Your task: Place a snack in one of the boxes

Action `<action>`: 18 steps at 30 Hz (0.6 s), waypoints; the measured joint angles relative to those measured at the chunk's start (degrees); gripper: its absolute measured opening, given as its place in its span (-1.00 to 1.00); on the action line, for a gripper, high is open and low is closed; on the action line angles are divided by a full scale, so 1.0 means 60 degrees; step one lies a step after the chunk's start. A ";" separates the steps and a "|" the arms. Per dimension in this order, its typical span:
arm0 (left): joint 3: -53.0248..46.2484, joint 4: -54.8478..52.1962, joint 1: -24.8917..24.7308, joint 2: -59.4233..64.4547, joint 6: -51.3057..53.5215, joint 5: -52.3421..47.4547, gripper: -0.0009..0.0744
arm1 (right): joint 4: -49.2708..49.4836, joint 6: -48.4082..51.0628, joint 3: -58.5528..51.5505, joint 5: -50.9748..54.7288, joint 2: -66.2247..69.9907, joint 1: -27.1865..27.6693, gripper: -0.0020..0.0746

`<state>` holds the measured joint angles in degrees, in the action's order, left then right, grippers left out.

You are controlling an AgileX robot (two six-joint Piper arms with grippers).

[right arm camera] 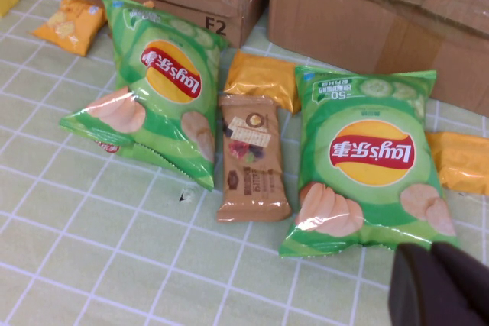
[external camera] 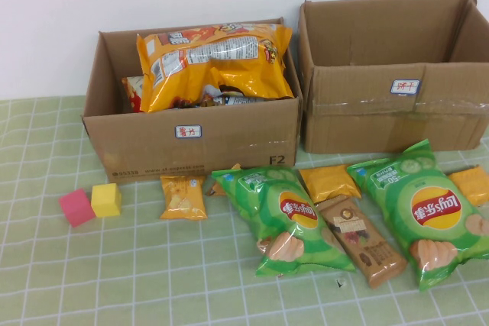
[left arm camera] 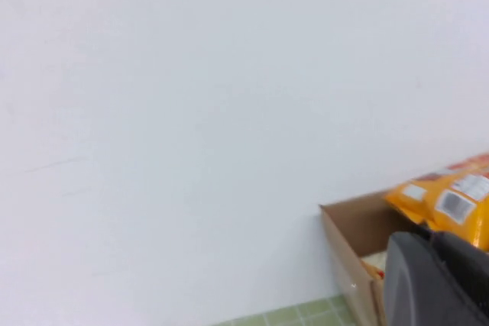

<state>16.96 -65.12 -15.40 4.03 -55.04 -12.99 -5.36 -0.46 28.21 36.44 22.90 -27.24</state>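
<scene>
The snack (external camera: 218, 62), a large orange-yellow chip bag with a white panel, lies tilted inside the left cardboard box (external camera: 137, 143), whose small label has red characters. It sticks up above the rim. In the left wrist view my left gripper (left arm camera: 437, 253) is shut and empty, beside a corner of that box (left arm camera: 355, 234), with the snack (left arm camera: 451, 200) just beyond it. My right gripper (right arm camera: 432, 257) is shut on nothing. It hovers over the tablecloth at the near end of a green bag (right arm camera: 367, 162). Neither arm shows in the high view.
A wider taped box (external camera: 367, 120) stands on the right. In front lie two green Lay's bags (external camera: 286, 219) (external camera: 428, 208), a brown bar (external camera: 359, 238) and small orange packets (external camera: 183, 196) (external camera: 330, 181) (external camera: 470, 185). A pink cube (external camera: 76, 208) and a yellow cube (external camera: 106, 199) sit at left.
</scene>
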 joint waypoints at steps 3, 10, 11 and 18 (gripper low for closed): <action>-0.0486 0.0070 0.0058 -0.0709 -0.0124 -0.0214 -0.96 | 0.0000 0.0000 0.0000 0.0000 0.0000 0.0000 -0.93; -0.1398 0.5045 0.0058 -0.0813 0.4639 -0.0651 -0.96 | 0.0000 0.0000 -0.0014 0.0000 0.0000 0.0000 -0.93; -0.1574 0.6486 0.0058 -0.0813 0.6137 -0.0886 -0.96 | 0.0000 0.0000 -0.0014 0.0000 0.0000 0.0000 -0.93; -0.2953 1.0173 0.1065 -0.0813 0.7996 -0.0938 -0.96 | 0.0158 0.0000 -0.0014 -0.0019 0.0000 0.0000 -0.93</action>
<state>-0.76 -4.08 -9.01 -0.84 -7.06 -18.62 -4.41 -0.46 28.12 36.32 22.90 -27.24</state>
